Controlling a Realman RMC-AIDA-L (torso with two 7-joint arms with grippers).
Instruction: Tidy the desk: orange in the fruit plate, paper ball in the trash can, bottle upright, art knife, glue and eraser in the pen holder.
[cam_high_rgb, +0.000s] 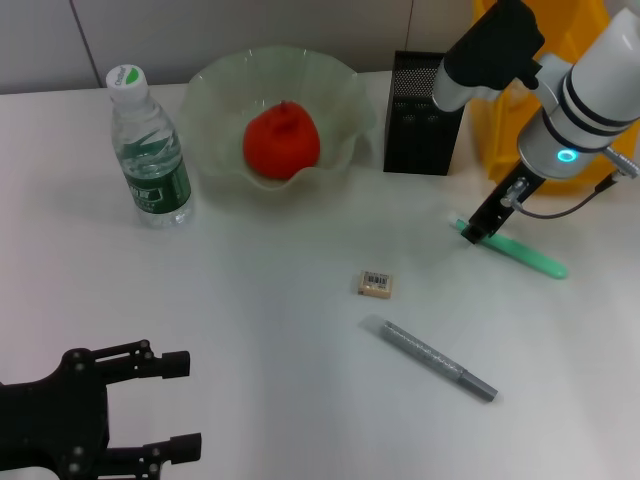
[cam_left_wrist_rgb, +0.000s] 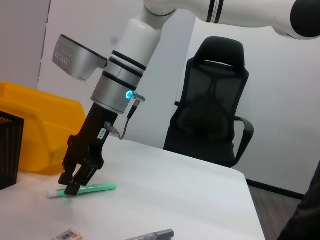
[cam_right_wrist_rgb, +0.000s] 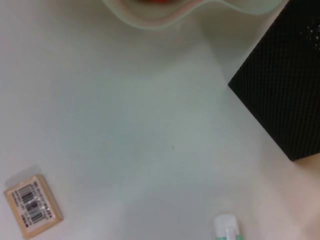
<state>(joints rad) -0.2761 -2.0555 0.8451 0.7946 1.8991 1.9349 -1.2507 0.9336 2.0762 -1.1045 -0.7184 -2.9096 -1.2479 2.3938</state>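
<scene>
My right gripper (cam_high_rgb: 474, 234) (cam_left_wrist_rgb: 70, 184) is down on the table, closing on the green glue (cam_high_rgb: 525, 255) (cam_left_wrist_rgb: 97, 188) near its white cap; the glue lies flat. The beige eraser (cam_high_rgb: 375, 284) (cam_right_wrist_rgb: 32, 205) and the grey art knife (cam_high_rgb: 437, 360) lie loose in front of it. Just behind stands the black mesh pen holder (cam_high_rgb: 420, 115) (cam_right_wrist_rgb: 285, 85). The orange (cam_high_rgb: 282, 140) rests in the fruit plate (cam_high_rgb: 215, 85). At far left the bottle (cam_high_rgb: 150, 150) stands upright. The paper ball is out of view. My left gripper (cam_high_rgb: 190, 405) waits open at the near left corner.
The yellow trash can (cam_high_rgb: 492, 130) (cam_left_wrist_rgb: 40, 125) stands behind my right arm, beside the pen holder. A black office chair (cam_left_wrist_rgb: 212, 120) stands past the table's right edge. Bare white tabletop stretches between the left gripper and the eraser.
</scene>
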